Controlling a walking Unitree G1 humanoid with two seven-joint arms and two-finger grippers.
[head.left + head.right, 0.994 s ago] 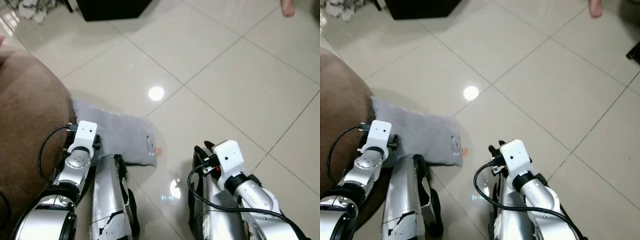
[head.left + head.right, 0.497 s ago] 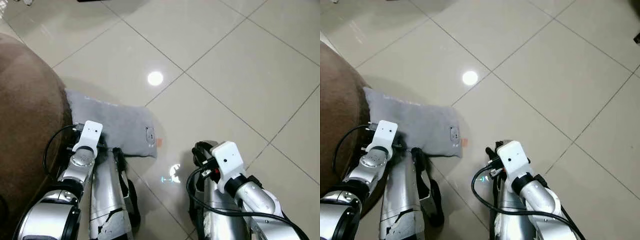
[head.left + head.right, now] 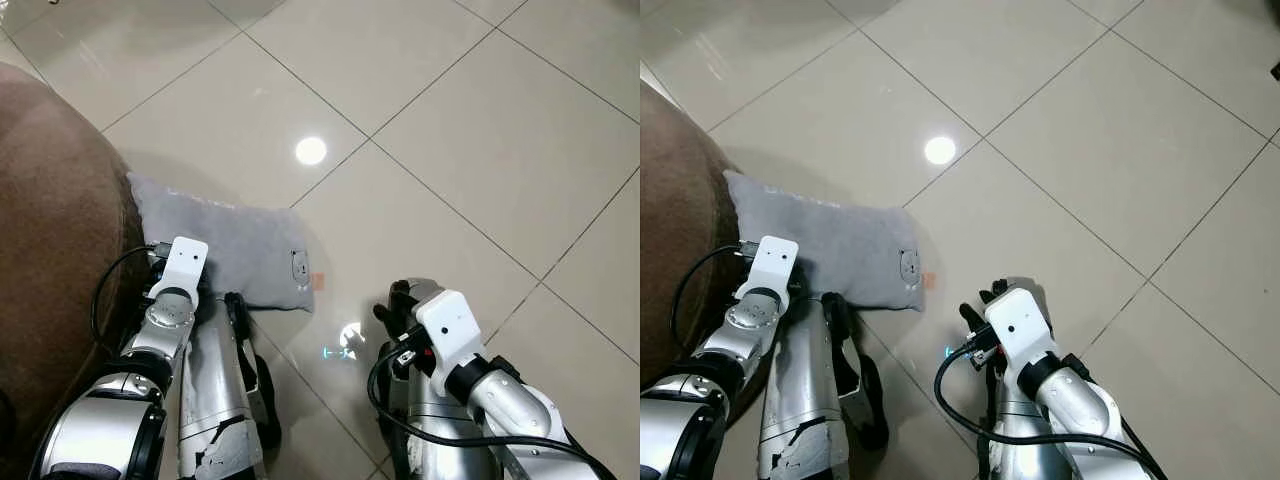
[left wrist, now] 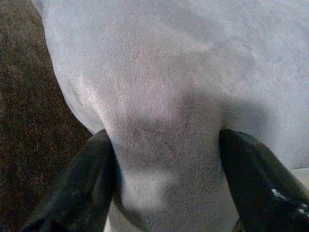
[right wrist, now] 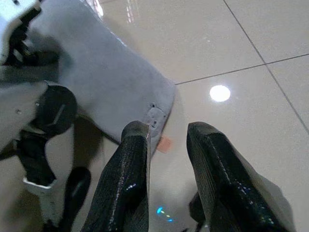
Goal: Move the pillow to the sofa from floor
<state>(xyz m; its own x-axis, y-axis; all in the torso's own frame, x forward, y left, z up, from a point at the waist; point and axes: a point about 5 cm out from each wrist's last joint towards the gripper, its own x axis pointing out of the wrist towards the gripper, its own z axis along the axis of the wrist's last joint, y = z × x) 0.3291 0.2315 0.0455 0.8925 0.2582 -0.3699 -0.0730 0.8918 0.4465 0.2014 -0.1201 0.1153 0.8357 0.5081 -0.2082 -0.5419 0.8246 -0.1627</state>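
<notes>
A grey pillow (image 3: 240, 255) lies flat on the tiled floor, its left end against the brown sofa (image 3: 50, 250). My left gripper (image 4: 166, 188) is pressed onto the pillow's near edge. It is open, with a black finger (image 4: 87, 188) on each side of a bulge of grey fabric. My right gripper (image 5: 168, 130) hovers low over the bare tiles to the right of the pillow, a short way from the corner with the round button and orange tag (image 5: 164, 143). Its fingers (image 5: 130, 164) stand a little apart with nothing between them.
My silver legs (image 3: 215, 400) stand on the near side of the pillow. The sofa's rounded side fills the left. Glossy cream floor tiles (image 3: 480, 130) stretch ahead and to the right, with a lamp's reflection (image 3: 311, 150) beyond the pillow.
The camera has tilted down, so the dark furniture at the top has left the view. The right wrist has sunk slightly towards the floor. The pillow lies where it was.
</notes>
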